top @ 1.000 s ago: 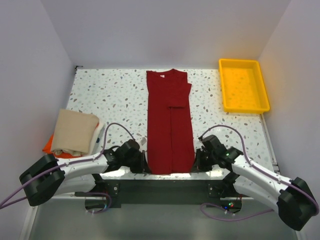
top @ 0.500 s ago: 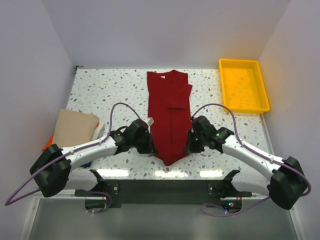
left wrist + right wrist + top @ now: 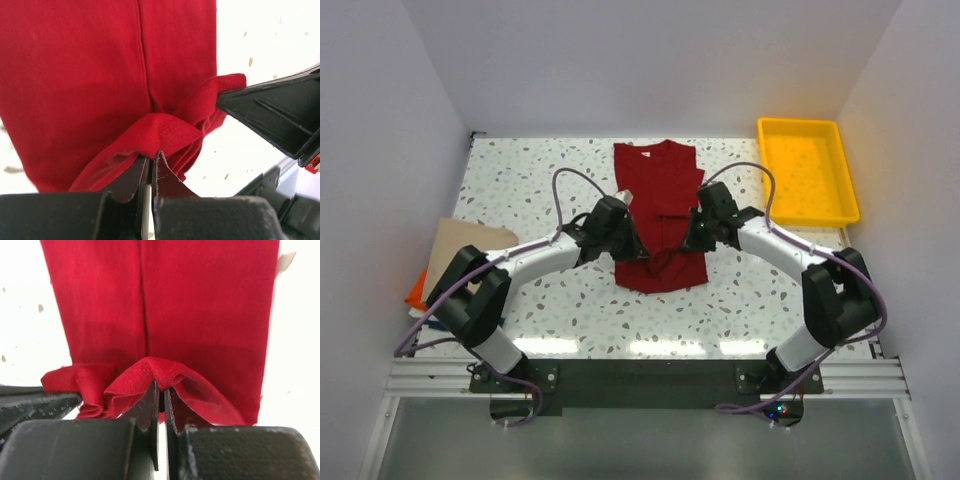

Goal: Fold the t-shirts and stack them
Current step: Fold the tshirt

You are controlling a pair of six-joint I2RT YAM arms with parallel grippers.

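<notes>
The left end effector [image 3: 150, 161] is closed, its two fingers pinching a bunched fold of the dark red t-shirt [image 3: 85, 75]. The right end effector [image 3: 161, 391] is likewise closed on a peaked fold of the same cloth. In the top view the left end effector [image 3: 628, 243] grips well inside the 9 o'clock edge of the garment and the right end effector [image 3: 698, 238] grips well inside the 3 o'clock edge, directly opposite each other, with the gripped cloth sagging in a shallow curve between them. The portion of the garment nearest 6 o'clock is doubled over the body, so the visible near edge is a fold line. The remainder of the shirt lies flat on the speckled counter [image 3: 535, 190], running toward 12 o'clock, with the collar and a small white neck label [image 3: 643, 150] at the far end. Both arms reach inward from the 6 o'clock edge, with cables looping above them. A folded tan t-shirt [image 3: 455, 250] rests at the 9 o'clock edge of the counter, with an orange t-shirt [image 3: 416, 291] showing beneath it. A yellow tray [image 3: 807, 172] sits in the 2 o'clock corner, well apart from the red shirt.
</notes>
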